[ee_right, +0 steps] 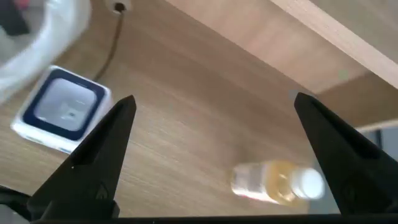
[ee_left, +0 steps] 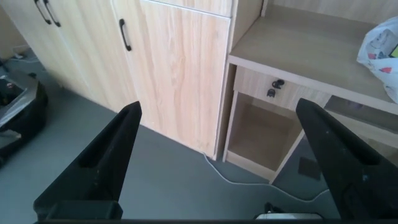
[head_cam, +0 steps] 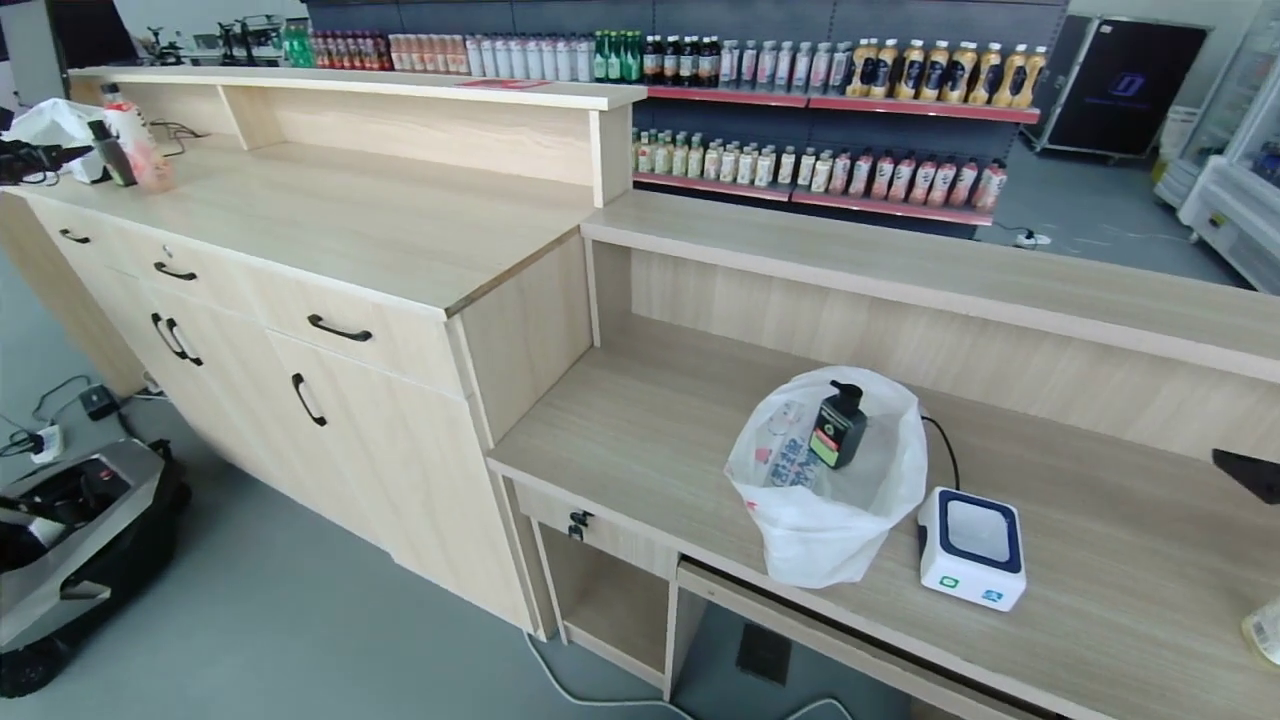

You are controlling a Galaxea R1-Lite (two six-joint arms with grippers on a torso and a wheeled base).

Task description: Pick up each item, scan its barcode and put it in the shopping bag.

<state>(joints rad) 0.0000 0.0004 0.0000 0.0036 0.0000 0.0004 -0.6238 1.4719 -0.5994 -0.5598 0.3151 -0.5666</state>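
- Head view has the bag [head_cam: 825,520] standing open-mouthed on the tabletop [head_cam: 640,420]. A black pump bottle [head_cam: 838,428] is already upright inside it, and the scanner [head_cam: 972,548] sits just beside it, window facing up.
- One item that I can see lies outside the bag: a yellow bottle [ee_right: 277,183] with a white cap, standing upright on the bare wood. It is beyond the scanner from the bag, apart from both.
- Right jaws hang above that stretch of tabletop, spread wide and holding nothing. The bottle stands under them, but off toward one finger [ee_right: 336,149] rather than centred.
- Left jaws are wide too and empty, out over the floor [ee_left: 168,180] in front of the cabinet [ee_left: 180,62], away from the work.
- I'd say the step in hand is fetching the yellow bottle with the right arm. Doing it well means centring over it first, then turning the wrist so the jaws cross the body, not the cap.
- Standing upright, it looks liable to tip if one side touches first, so come straight down and close evenly.
- Which face carries the barcode I can't tell. It will likely need turning toward the scanner window before it goes in the bag.
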